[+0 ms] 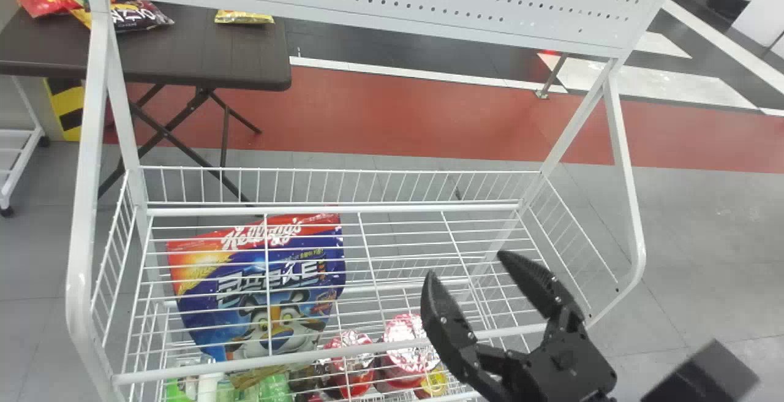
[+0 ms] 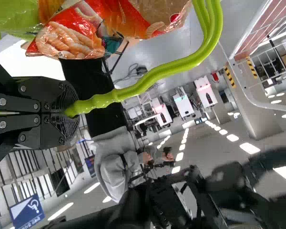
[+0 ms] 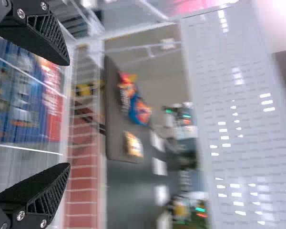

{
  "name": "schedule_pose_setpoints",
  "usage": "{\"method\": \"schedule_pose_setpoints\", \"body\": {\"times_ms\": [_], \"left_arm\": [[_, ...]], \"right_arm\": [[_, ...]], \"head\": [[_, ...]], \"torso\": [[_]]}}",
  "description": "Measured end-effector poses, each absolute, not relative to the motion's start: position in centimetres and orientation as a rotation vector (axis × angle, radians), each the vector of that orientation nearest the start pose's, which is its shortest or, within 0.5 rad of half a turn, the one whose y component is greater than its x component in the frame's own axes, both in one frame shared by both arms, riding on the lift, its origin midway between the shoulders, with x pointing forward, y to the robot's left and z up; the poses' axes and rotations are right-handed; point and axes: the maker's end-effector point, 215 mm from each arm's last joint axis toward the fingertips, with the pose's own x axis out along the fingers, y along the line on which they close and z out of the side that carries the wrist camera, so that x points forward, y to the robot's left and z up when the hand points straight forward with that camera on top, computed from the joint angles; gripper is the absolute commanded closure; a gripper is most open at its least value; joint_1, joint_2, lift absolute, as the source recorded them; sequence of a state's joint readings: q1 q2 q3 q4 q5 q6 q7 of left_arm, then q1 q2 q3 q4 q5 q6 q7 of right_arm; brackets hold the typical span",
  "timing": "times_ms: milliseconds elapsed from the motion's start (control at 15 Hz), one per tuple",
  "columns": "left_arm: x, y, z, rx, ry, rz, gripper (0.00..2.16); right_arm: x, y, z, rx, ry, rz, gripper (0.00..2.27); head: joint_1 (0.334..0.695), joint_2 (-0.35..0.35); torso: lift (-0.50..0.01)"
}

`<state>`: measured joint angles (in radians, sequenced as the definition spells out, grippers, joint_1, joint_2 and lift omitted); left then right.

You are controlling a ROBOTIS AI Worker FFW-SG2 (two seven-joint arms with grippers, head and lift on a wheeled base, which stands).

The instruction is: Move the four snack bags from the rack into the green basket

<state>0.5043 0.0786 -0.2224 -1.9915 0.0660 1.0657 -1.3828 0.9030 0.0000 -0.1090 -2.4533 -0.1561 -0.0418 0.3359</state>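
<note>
Rack wires (image 1: 267,285) partly hide the blue bag (image 1: 205,318).

The right gripper (image 1: 465,264) hangs with its fingers apart over the wire rack (image 1: 84,206), a blue cereal bag (image 1: 257,304) to its left, snack packs (image 1: 138,15) on a dark table (image 1: 196,53) beyond.

The right gripper (image 1: 465,262) is hanging around five o'clock from the middle of the head view, with its black palm (image 1: 560,362) leading up from the bottom edge. It is aiming its tips roughly toward eleven o'clock, and its two flat fingers (image 1: 446,313) are standing wide apart, their ridged pads (image 3: 46,29) facing each other across the gap. The left gripper (image 2: 75,112) is clamping, its short ridged fingertips (image 2: 64,128) pressing inward and lying close together.
</note>
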Motion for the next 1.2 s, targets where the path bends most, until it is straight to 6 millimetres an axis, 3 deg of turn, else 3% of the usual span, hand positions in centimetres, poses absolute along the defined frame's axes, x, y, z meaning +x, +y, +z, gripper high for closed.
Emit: {"method": "schedule_pose_setpoints", "body": {"times_ms": [267, 1200], "left_arm": [[13.0, -4.4, -44.0, -0.785, 1.020, -1.470, 1.47], [12.9, -4.4, -43.7, -0.781, 1.012, -1.473, 1.47]], "right_arm": [[33.8, -19.9, -26.8, 0.072, 0.000, 0.242, 0.06], [33.7, -20.6, -26.4, 0.072, 0.004, 0.232, 0.06]], "head": [[0.695, -0.350], [0.695, -0.350]], "torso": [[0.000], [0.000]]}}
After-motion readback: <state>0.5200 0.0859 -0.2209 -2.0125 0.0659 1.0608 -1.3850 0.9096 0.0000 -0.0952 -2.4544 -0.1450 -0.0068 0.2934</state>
